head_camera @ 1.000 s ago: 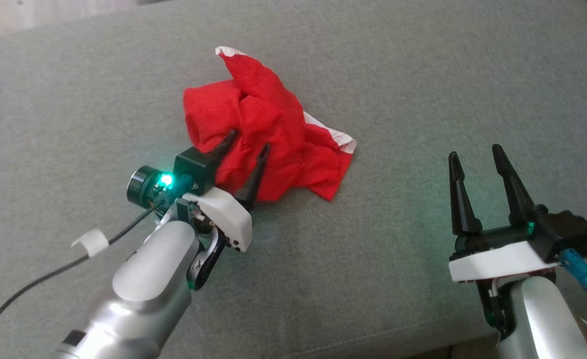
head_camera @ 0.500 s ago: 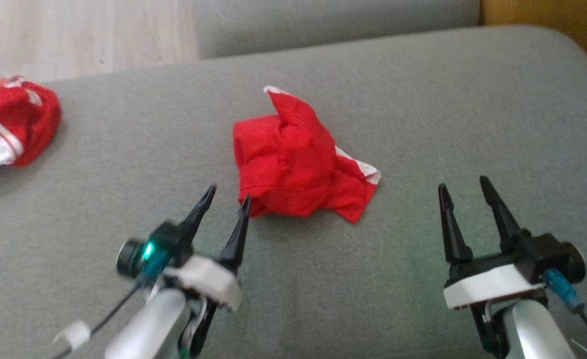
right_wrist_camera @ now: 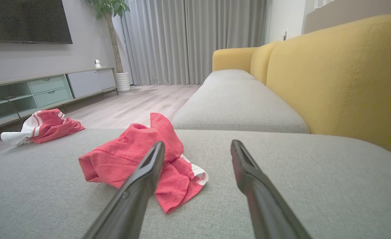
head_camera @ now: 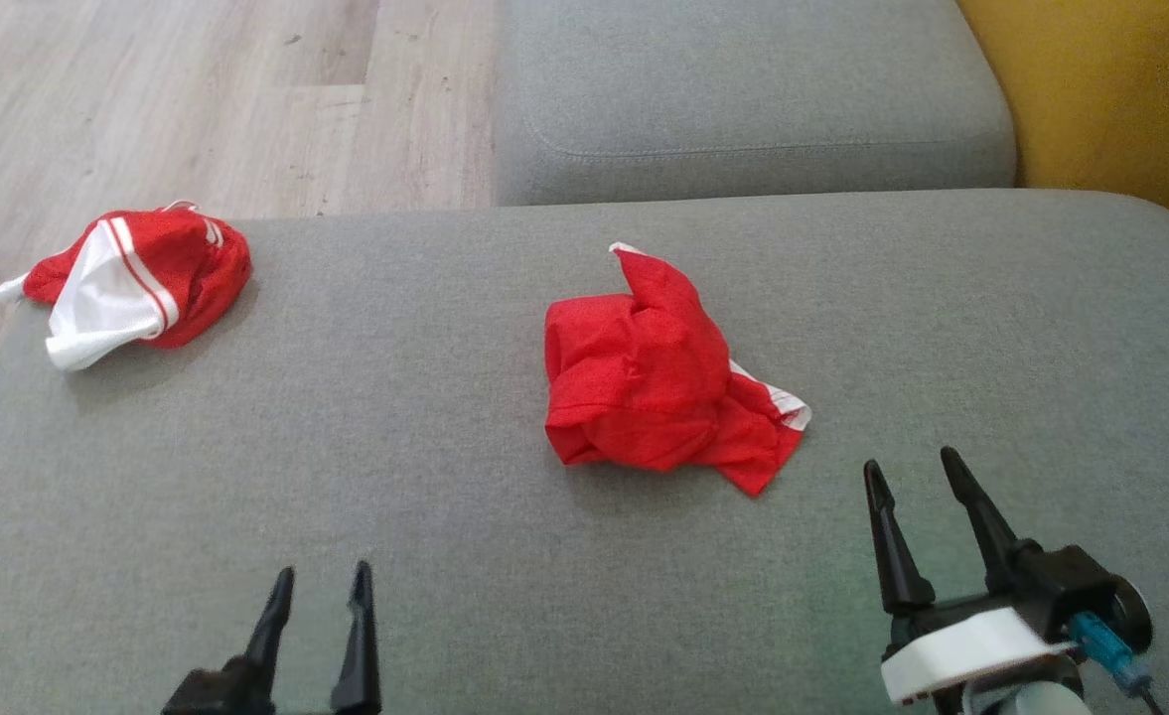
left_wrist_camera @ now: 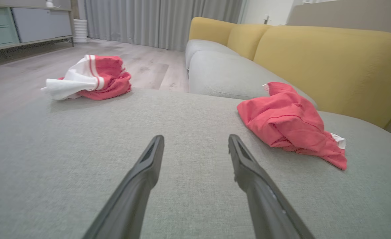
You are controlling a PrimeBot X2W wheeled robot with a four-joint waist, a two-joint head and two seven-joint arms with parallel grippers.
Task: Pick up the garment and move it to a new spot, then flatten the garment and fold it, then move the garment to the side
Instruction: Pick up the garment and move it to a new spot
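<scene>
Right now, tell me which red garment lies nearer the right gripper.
The mostly red crumpled garment mid-cushion, ahead of the right gripper; the white-panelled garment sits far left.

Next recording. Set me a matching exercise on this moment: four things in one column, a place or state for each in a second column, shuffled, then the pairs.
Column one
1. red garment
2. red-and-white garment
3. left hand
4. right hand

Column two
A. bunched at the far left edge of the grey cushion
B. open, at the head view's lower left, over bare cushion
C. crumpled mid-cushion, held by nothing
D. open and empty, close to the red garment's near right corner

Pairs: 1-C, 2-A, 3-B, 4-D
</scene>
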